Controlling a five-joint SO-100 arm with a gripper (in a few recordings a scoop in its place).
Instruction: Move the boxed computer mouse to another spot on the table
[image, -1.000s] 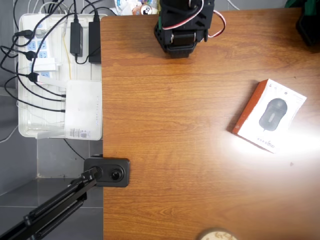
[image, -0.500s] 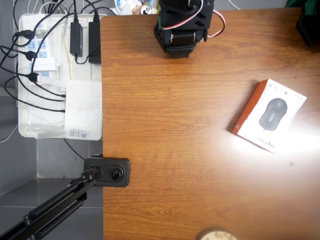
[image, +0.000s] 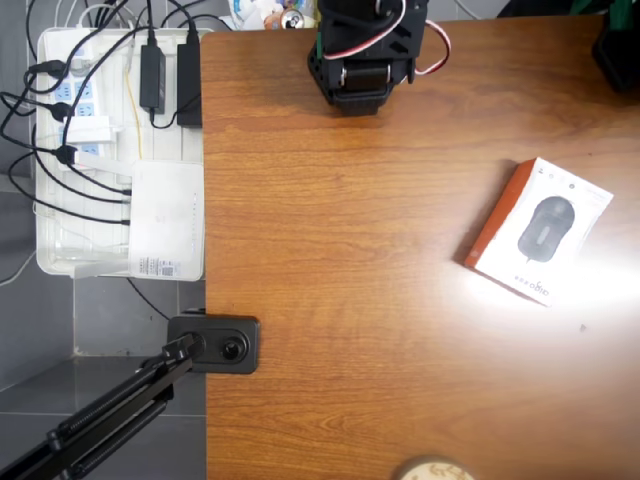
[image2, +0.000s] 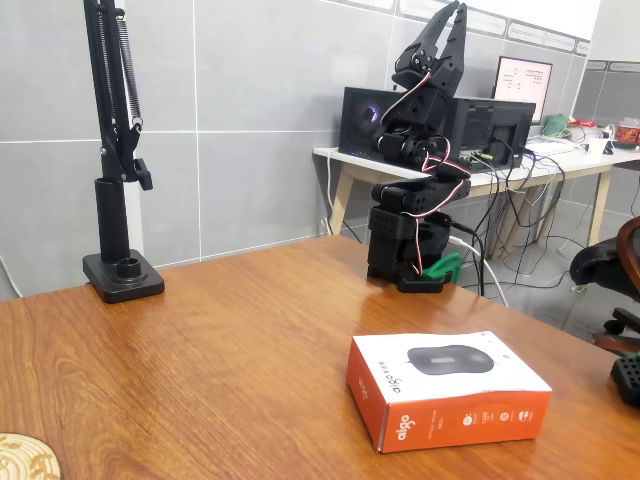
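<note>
The boxed computer mouse (image: 540, 230) lies flat on the right part of the table (image: 350, 260), set at a slant, its orange-red side facing left in the overhead view. In the fixed view the boxed computer mouse (image2: 445, 385) sits near the front of the table (image2: 200, 350). The black arm (image: 360, 50) is folded at the table's far edge, well away from the box. My gripper (image2: 455, 15) points straight up above the arm's base, its fingers meeting at the tips with nothing between them.
A white tray (image: 60, 250) of power strips, cables and a white router sits off the table's left edge. A black stand (image: 213, 343) is clamped at that edge, seen as a black stand (image2: 120, 270) in the fixed view. A round coaster (image: 432, 470) lies at the near edge.
</note>
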